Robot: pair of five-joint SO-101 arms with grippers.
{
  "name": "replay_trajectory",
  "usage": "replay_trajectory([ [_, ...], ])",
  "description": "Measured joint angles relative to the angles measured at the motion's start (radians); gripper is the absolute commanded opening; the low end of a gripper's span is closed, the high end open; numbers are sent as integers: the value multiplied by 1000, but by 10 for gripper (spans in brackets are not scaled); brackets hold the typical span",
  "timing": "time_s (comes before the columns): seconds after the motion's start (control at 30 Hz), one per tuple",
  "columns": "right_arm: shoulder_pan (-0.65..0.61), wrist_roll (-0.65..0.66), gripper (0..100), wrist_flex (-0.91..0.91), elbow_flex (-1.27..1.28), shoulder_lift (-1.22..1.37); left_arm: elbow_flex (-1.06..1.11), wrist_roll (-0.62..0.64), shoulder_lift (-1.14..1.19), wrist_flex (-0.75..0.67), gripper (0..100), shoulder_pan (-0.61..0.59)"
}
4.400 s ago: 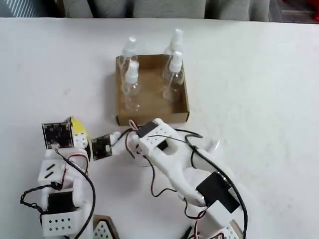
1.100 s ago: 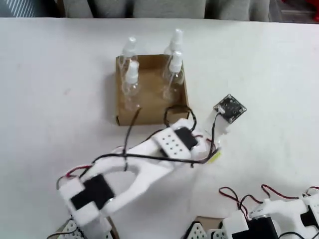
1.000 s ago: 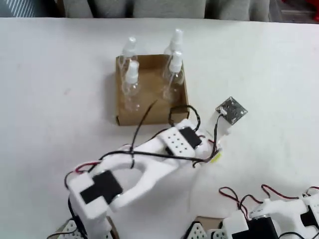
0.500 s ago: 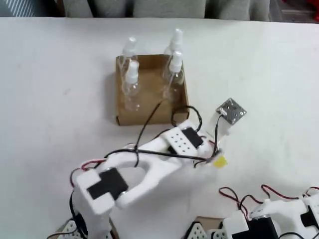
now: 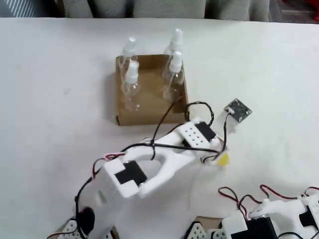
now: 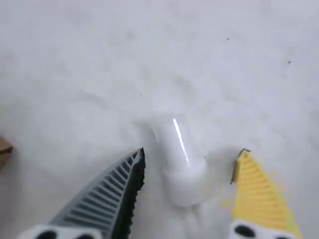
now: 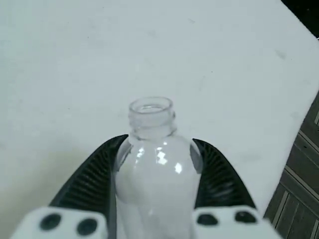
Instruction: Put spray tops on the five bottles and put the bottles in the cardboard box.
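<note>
Left wrist view: the left gripper (image 6: 192,152) hangs low over the white table (image 6: 75,59). Its grey and yellow fingers are spread wide on either side of a white spray top (image 6: 182,164) lying on the table, not touching it. Right wrist view: the right gripper (image 7: 159,144) is clamped around a clear bottle (image 7: 152,174) with a bare, open neck. High view: four bottles (image 5: 131,84) with spray tops stand in the cardboard box (image 5: 149,118). The left arm (image 5: 164,159) stretches across just beside the box.
</note>
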Motion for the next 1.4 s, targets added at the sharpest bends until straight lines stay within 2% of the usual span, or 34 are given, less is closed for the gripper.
replay_trajectory([
  [0.07, 0, 0, 17, 0, 0, 0, -32, 8, 20, 17, 60, 2],
  [0.13, 0, 0, 17, 0, 0, 0, -66, 8, 38, 20, 20, 6],
  [0.47, 0, 31, 17, 0, 2, 0, -129, 9, 72, 84, 20, 6],
  [0.8, -46, 86, 17, 34, 18, -6, -117, 9, -14, 278, 20, 5],
  [0.93, -114, 86, 17, 180, -3, -57, 14, -14, -173, 275, 20, 3],
  [1.17, -356, 77, 17, 486, -5, -287, 453, -51, -582, 77, 20, 3],
  [1.27, -485, -3, 17, 560, -5, -414, 621, -52, -770, 3, 21, 3],
  [1.4, -623, -133, 17, 569, -5, -580, 813, -52, -1000, -66, 21, -9],
])
